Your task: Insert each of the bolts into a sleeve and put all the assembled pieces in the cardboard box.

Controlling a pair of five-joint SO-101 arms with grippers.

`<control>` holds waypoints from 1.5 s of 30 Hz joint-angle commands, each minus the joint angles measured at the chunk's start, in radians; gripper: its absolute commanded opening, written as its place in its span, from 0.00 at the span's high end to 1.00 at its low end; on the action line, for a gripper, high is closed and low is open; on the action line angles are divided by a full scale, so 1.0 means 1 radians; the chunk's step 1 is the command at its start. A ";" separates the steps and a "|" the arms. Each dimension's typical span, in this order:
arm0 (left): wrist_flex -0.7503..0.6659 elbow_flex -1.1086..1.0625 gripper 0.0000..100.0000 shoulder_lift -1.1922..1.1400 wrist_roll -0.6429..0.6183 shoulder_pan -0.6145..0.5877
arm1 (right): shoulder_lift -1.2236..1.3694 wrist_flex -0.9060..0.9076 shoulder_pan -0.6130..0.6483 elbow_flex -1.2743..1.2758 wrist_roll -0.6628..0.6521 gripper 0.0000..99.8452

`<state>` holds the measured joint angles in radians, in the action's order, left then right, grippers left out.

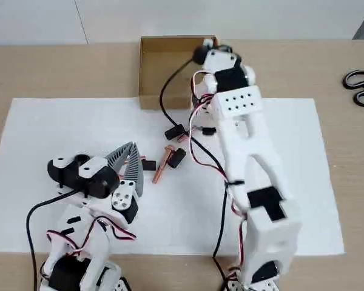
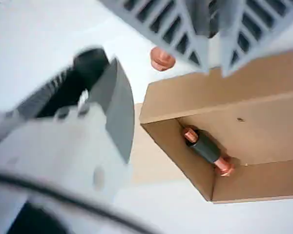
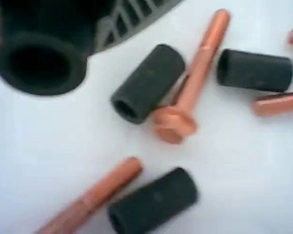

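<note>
Grip: right fingers clenched on black sleeve, held above loose sleeves and copper bolts scattered mid-paper. Near left: left fingers over white paper, just left of that pile, tips pointing far. Cannot tell if clenched or released. At far edge of paper: cardboard box, one assembled piece lying inside against wall. Far right: scissors on counter.

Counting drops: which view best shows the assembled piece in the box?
Left wrist view: assembled piece lies in a cardboard box corner, copper at both ends. High view: an arm covers part of the box. Right wrist view: loose bolts, sleeves.
</note>
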<state>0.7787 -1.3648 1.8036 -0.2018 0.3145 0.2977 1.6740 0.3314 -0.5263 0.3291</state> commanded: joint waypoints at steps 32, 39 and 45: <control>0.485 0.639 0.99 -0.655 0.003 -0.031 | -0.967 -0.559 -0.223 1.183 -0.193 1.00; 0.632 0.935 0.99 -0.953 0.005 -0.034 | -1.026 -0.667 -0.239 1.306 -0.193 1.00; 0.535 0.974 0.99 -1.135 -0.051 -0.097 | -1.063 -0.694 -0.236 1.356 -0.201 1.00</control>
<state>1.3771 -0.4411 0.7373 -0.2002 0.2639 -0.7258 0.9989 0.0997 0.8347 0.1389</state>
